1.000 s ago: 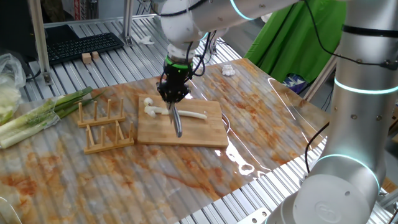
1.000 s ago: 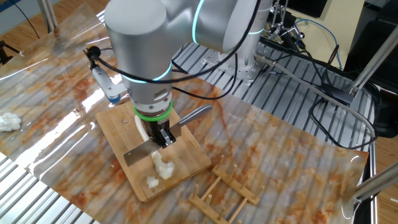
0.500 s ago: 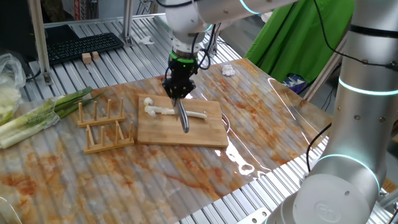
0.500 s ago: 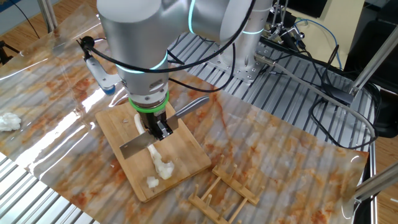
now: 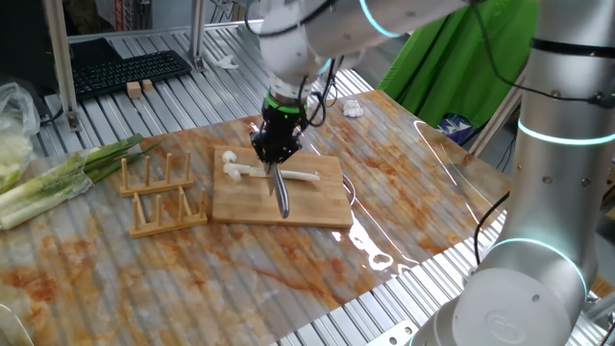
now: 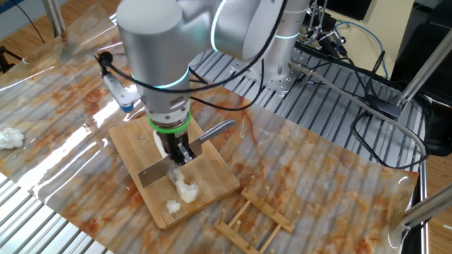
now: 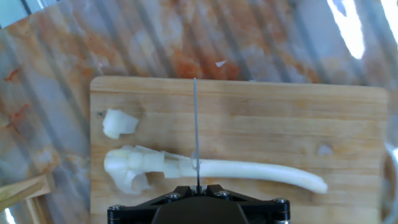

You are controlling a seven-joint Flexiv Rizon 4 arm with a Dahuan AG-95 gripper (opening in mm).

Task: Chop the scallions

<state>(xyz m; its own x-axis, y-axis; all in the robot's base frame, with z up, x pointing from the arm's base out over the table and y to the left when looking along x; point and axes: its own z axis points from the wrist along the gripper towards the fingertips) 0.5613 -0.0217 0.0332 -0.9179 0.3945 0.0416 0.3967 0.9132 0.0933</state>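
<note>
A rectangular wooden cutting board (image 5: pixel 281 189) lies flat near the middle of the marble-patterned desk (image 5: pixel 144 269), and on it one slender pale cream-white stalk lies lengthwise, with a short cut piece (image 7: pixel 119 123) apart from the thick end. The pincer (image 5: pixel 273 160) stands directly above the board, closed on a slim grey metal knife (image 6: pixel 166 168) whose blade crosses the stalk toward its thick end. In the fixed view from the desk's front, a slotted wooden rack (image 5: pixel 161 194) sits just left of the board, a bunch of thick green-and-white leafy stalks (image 5: pixel 60 179) lies farther left, and a dark keyboard (image 5: pixel 125 71) rests behind, off the desk.
</note>
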